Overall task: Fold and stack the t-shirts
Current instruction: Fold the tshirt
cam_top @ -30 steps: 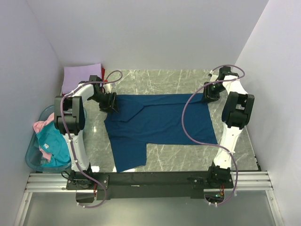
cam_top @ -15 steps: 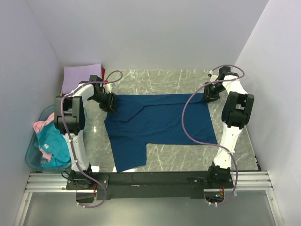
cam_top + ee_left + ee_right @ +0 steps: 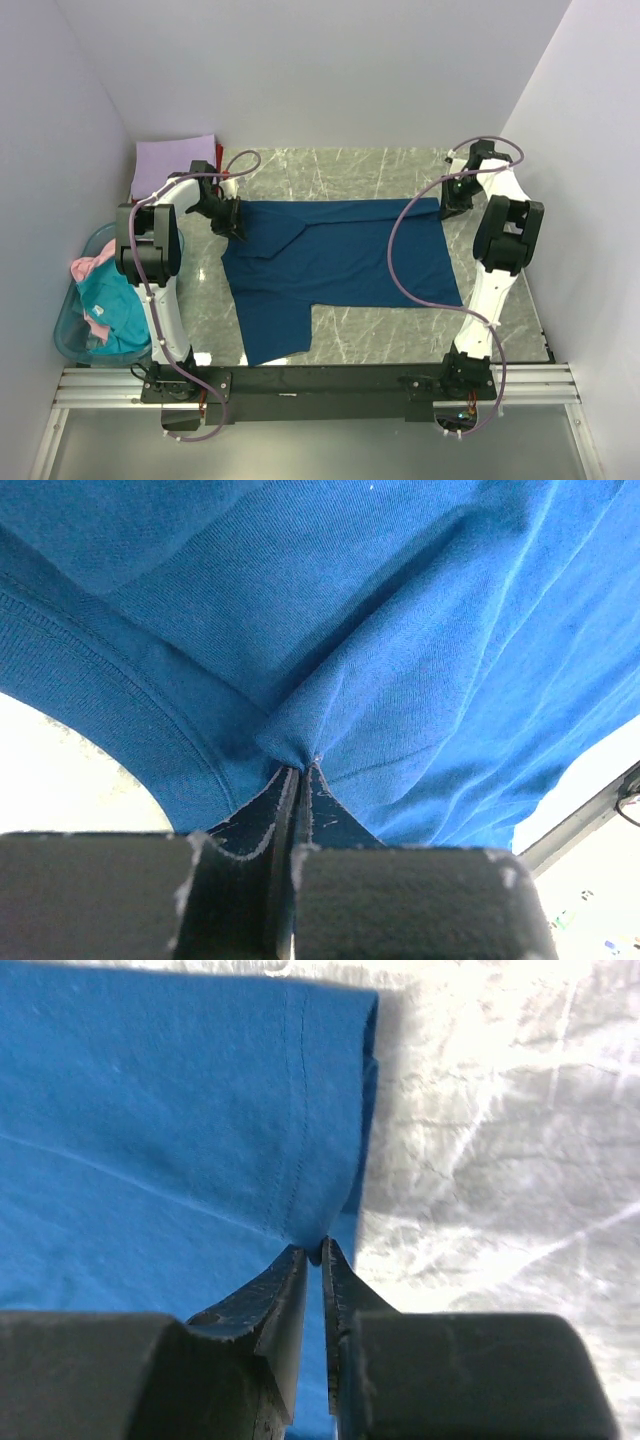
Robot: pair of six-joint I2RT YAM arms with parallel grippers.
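A dark blue t-shirt lies spread flat on the marble table, one sleeve reaching toward the near edge. My left gripper is at the shirt's far left corner. In the left wrist view its jaws are shut on a pinched fold of the blue cloth beside the ribbed collar. My right gripper is at the far right corner. Its jaws are shut on the shirt's stitched hem, right at the cloth's edge.
A folded lavender t-shirt lies at the back left with a bit of red cloth beside it. A translucent blue basket by the left wall holds a teal t-shirt and a pink one. Walls stand close on three sides.
Both grippers have closed onto the dark blue shirt's far corners. The right gripper has shifted slightly back and to the right. The shirt lies as before.
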